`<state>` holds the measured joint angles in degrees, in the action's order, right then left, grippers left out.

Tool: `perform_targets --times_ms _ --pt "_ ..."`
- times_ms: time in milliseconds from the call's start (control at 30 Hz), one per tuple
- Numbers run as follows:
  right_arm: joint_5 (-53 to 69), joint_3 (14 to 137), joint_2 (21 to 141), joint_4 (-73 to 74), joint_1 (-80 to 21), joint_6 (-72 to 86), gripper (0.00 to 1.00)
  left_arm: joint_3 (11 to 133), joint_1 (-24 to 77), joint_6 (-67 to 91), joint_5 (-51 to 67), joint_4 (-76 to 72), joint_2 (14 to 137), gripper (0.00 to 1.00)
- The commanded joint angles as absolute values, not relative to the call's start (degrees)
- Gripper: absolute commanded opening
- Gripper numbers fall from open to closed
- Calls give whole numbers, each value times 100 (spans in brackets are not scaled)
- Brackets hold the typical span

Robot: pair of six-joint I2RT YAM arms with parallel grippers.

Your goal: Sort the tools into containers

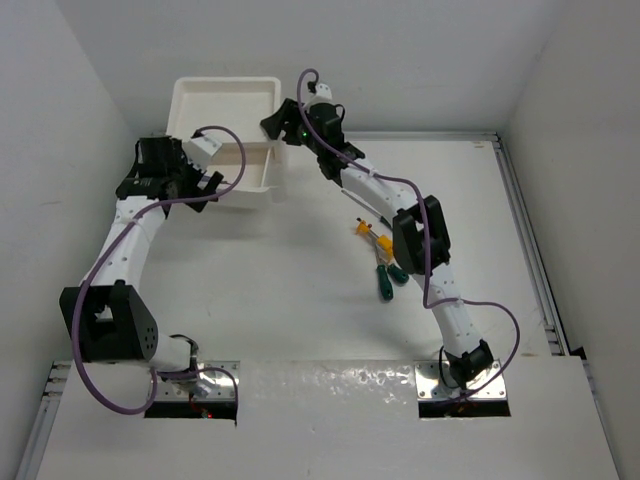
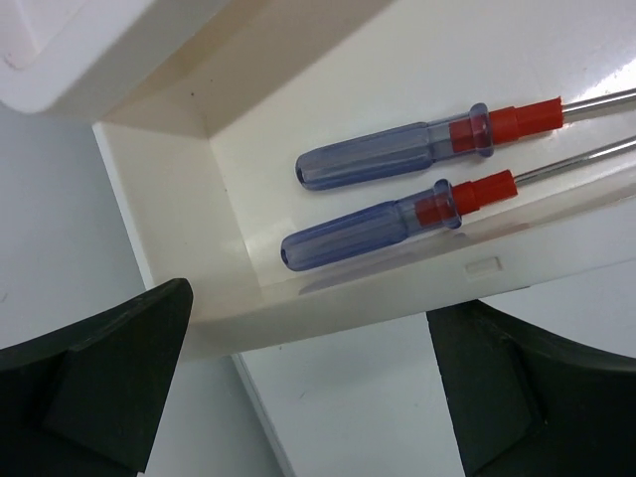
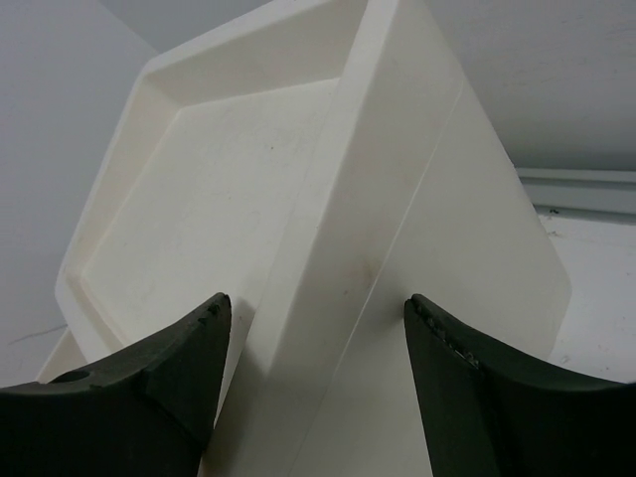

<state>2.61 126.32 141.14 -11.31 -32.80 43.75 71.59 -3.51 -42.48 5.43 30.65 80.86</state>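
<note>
The white container unit [image 1: 225,82] stands at the back left, with one drawer [image 1: 256,178] pulled out toward the front. Two blue-red screwdrivers [image 2: 393,154] [image 2: 373,227] lie inside that drawer [image 2: 328,303]. My left gripper [image 1: 208,186] [image 2: 308,303] is open and empty, just off the drawer's front left corner. My right gripper [image 1: 275,125] [image 3: 318,298] is open, its jaws straddling the right corner of the top tray [image 3: 298,199]. Yellow-orange screwdrivers [image 1: 366,232] and dark green ones [image 1: 384,281] lie on the table beside my right arm.
White walls close in the table at the left, back and right. A metal rail [image 1: 530,250] runs along the table's right edge. My right arm [image 1: 420,235] reaches over the loose screwdrivers.
</note>
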Motion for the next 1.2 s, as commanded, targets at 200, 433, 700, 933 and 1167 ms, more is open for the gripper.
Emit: perform_targets --times_ms 200,433,700,933,1167 --pt "773 12542 14194 -1011 -3340 4298 55 7427 350 -3550 835 1274 8094 100" --pt "809 12604 14194 -1002 -3445 4263 48 7444 905 -3604 809 1406 8279 100" --pt "511 12235 13896 -1037 -3604 4429 36 7795 993 -3358 1081 1634 8332 100" --pt "474 11944 13527 -949 -3498 4360 34 9119 993 -2752 1625 2873 8297 100" --pt "536 12076 13360 -616 -3384 3991 35 10116 976 -2408 629 3130 8464 100"
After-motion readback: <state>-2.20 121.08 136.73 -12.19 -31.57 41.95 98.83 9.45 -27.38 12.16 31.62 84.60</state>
